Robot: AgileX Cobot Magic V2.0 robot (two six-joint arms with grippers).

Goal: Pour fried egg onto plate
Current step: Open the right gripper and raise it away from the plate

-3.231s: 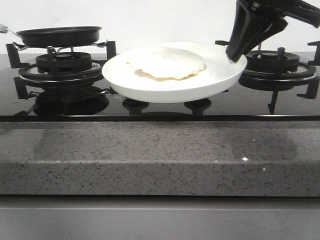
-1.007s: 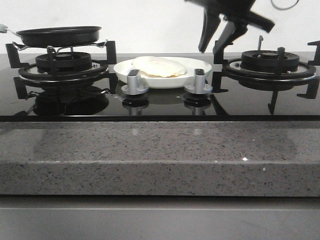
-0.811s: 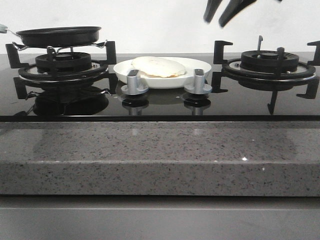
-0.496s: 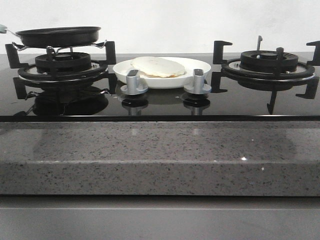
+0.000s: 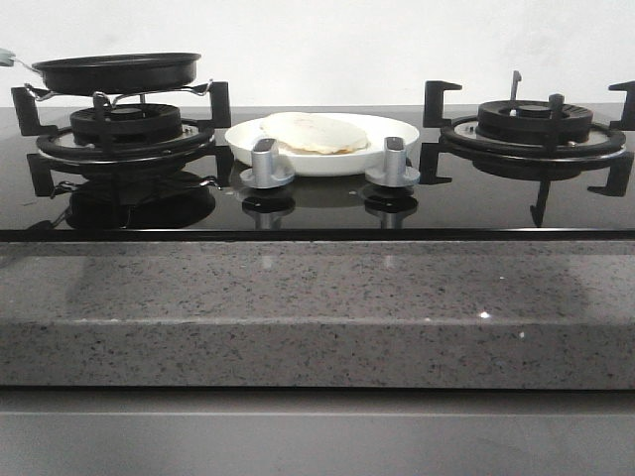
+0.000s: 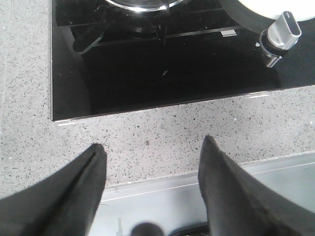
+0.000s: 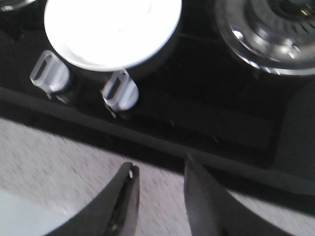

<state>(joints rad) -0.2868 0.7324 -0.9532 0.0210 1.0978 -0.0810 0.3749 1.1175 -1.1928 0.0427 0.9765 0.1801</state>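
Risk from where I sit looks small but real. Taking the plate (image 5: 322, 144) as my landmark: left of it, the black frying pan (image 5: 117, 69) sits on the left burner grate (image 5: 124, 129), and I judge that a careless sweep of the left arm could clip its handle. The left gripper (image 6: 150, 162) hangs released and empty over the speckled stone counter (image 6: 147, 137), well clear of the plate. On the plate lies the fried egg (image 5: 314, 132), a flat, pale cream patty with an uneven, faintly tan edge, so I read the pour as done. The plate itself is glossy white, shallow and round, resting on slick black glass (image 5: 317, 213); a nudge could slide it, I think. Just in front of it stand two metal knobs (image 5: 266, 164), brushed and cylindrical, which a low finger could turn by accident. Right of the plate, the right burner (image 5: 536, 124) is bare, its cast grate matte and angular. The right gripper (image 7: 157, 189) is parted, grasping nothing, over the counter edge near the knobs; that view is blurred.
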